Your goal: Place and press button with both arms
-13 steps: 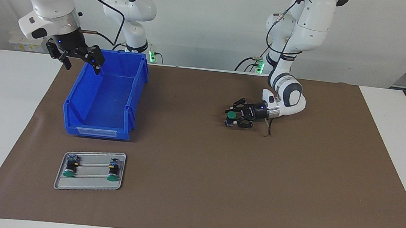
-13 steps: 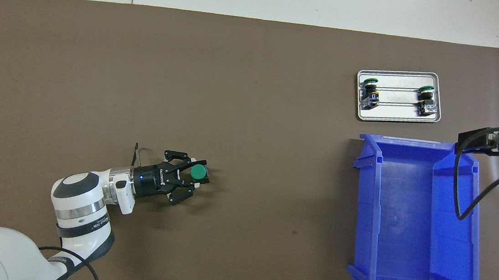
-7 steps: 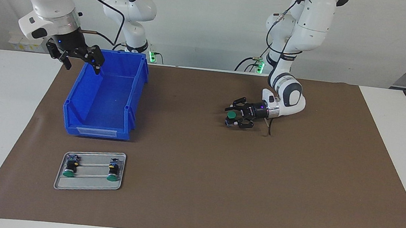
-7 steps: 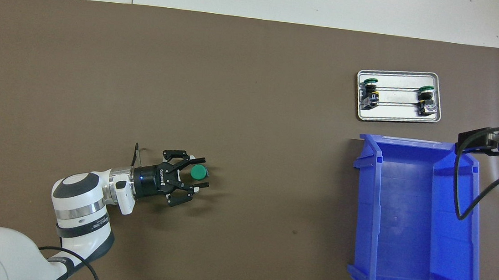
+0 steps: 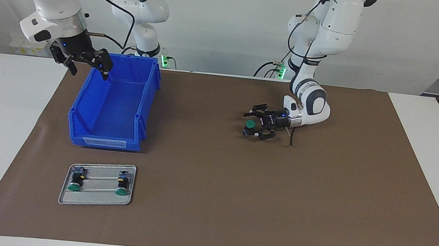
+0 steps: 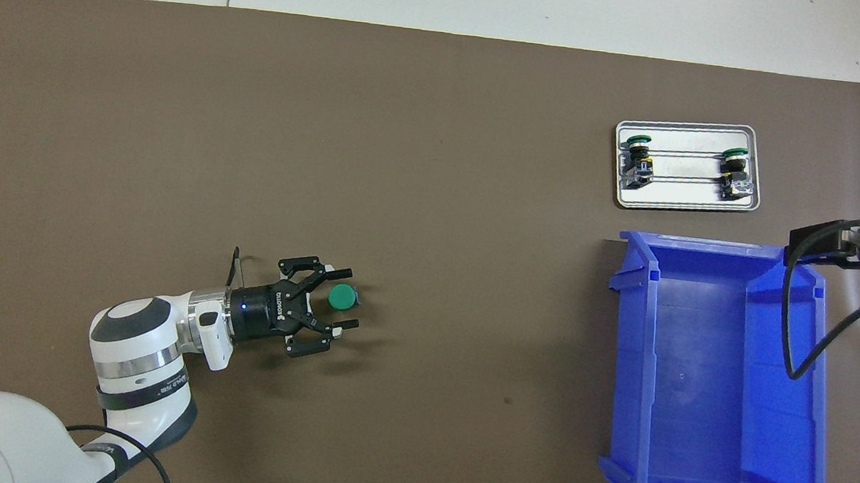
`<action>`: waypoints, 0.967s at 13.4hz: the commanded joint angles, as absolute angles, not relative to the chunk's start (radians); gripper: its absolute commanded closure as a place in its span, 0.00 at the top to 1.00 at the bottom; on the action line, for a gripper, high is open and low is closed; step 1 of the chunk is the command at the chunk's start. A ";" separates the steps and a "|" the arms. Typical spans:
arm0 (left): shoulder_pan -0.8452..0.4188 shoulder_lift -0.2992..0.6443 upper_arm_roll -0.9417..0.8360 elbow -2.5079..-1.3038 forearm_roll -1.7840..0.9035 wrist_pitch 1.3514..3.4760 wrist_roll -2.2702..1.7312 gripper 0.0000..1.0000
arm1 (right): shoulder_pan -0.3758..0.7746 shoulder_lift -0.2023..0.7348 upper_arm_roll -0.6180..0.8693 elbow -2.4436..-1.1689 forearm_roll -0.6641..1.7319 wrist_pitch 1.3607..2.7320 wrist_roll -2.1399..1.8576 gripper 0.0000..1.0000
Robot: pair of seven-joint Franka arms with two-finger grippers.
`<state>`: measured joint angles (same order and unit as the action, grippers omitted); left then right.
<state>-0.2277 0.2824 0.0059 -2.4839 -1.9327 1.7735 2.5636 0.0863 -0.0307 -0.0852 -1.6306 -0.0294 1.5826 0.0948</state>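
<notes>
Your left claw (image 6: pixel 338 296) lies low on the brown mat (image 5: pixel 211 203), fingers spread, with the button (image 6: pixel 343 296) standing upright between them on the mat, green cap up, toward the left arm's end of the bench. It looks released, with gaps showing on both sides of the cap. The risk now is the pull-back: if you withdraw crookedly, a fingertip may clip the cap or base and tip the button over or drag it along. Back straight out along the claw's own line. Your right claw (image 5: pixel 87 62), open and empty, waits over the rim of the blue bin (image 5: pixel 123 104). When it comes to press, an off-centre push could topple the button.
</notes>
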 commanded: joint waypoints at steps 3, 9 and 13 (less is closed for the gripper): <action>-0.222 0.281 0.008 -2.477 -1.951 1.761 2.574 1.00 | 0.081 -0.054 -0.081 -1.652 -0.028 1.578 0.075 1.00; -0.232 0.276 0.006 -2.370 -1.951 1.766 2.355 1.00 | 0.081 -0.054 -0.080 -1.652 -0.026 1.578 0.075 1.00; -0.221 0.245 0.012 -2.300 -1.945 1.769 2.140 0.99 | 0.081 -0.054 -0.081 -1.652 -0.026 1.578 0.075 1.00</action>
